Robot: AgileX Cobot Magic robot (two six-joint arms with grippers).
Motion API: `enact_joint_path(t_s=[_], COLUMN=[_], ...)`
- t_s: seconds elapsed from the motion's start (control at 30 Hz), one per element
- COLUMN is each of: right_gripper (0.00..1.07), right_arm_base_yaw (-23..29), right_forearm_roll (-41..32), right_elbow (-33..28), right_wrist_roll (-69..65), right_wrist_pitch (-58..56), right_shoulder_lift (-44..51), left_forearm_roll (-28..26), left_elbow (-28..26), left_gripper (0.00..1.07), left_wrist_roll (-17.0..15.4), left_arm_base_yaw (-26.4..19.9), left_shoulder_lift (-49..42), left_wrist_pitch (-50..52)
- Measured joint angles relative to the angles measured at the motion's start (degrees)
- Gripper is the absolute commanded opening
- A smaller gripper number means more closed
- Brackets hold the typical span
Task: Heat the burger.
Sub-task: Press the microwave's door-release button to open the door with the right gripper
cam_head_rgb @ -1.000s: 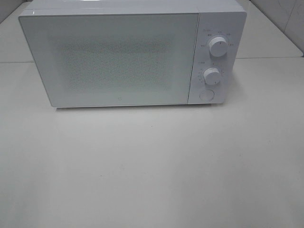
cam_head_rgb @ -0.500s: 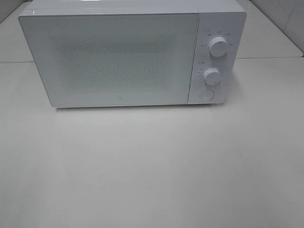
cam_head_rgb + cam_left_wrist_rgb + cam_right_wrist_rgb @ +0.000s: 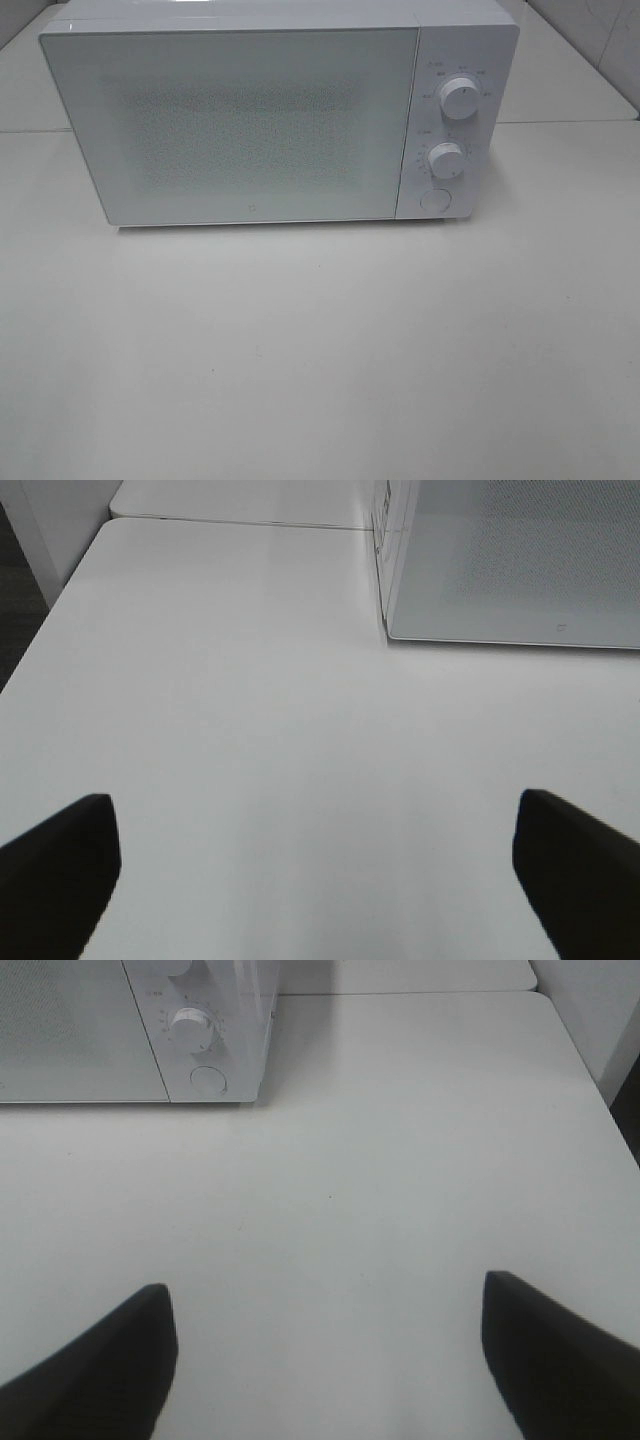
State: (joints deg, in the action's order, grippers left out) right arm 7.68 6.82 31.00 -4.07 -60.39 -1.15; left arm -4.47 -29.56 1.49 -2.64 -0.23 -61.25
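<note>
White box-shaped microwave oven (image 3: 250, 120) stood at the far side of the plain white table (image 3: 320, 350), its speckled glass door (image 3: 240, 125) closed. The control panel right of the door carried a round white upper dial (image 3: 459, 98), a matching lower dial (image 3: 446, 160) and a round button (image 3: 434, 199) beneath them. Left gripper (image 3: 312, 810) hung over the table near the oven's left front corner, dark fingers spread wide, grasping nothing. Right gripper (image 3: 325, 1285) was likewise released, near the dial side. Burger not seen in any view; its location could not be told.
</note>
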Motion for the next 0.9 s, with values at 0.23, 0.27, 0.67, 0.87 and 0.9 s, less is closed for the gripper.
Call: enact_joint_path(t_s=[0.23,0.27,0.67,0.87,0.9], right_gripper=[0.76,0.76,0.76,0.76,0.76], right_arm_base_yaw=[-5.67,-5.84,-6.19,-6.19,-6.19], right_forearm_roll=[-0.69,-0.86,-0.97,-0.97,-0.97], right_elbow=[-2.58,-2.81,-2.81,-2.81,-2.81], right_wrist_roll=[1.03,1.09,1.32,1.38,1.38], right_wrist_pitch=[3.90,4.35,4.58,4.58,4.58], right_shoulder_lift=[1.43,1.43,1.43,1.43,1.43], left_forearm_roll=[0.00,0.00,0.00,0.00,0.00], left_elbow=[0.00,0.00,0.00,0.00,0.00], left_gripper=[1.00,1.00,1.00,1.00,1.00], left_wrist_roll=[0.00,0.00,0.00,0.00,0.00], left_arm_base_yaw=[0.00,0.00,0.00,0.00,0.00], left_shoulder_lift=[0.00,0.00,0.00,0.00,0.00], left_wrist_pitch=[0.00,0.00,0.00,0.00,0.00])
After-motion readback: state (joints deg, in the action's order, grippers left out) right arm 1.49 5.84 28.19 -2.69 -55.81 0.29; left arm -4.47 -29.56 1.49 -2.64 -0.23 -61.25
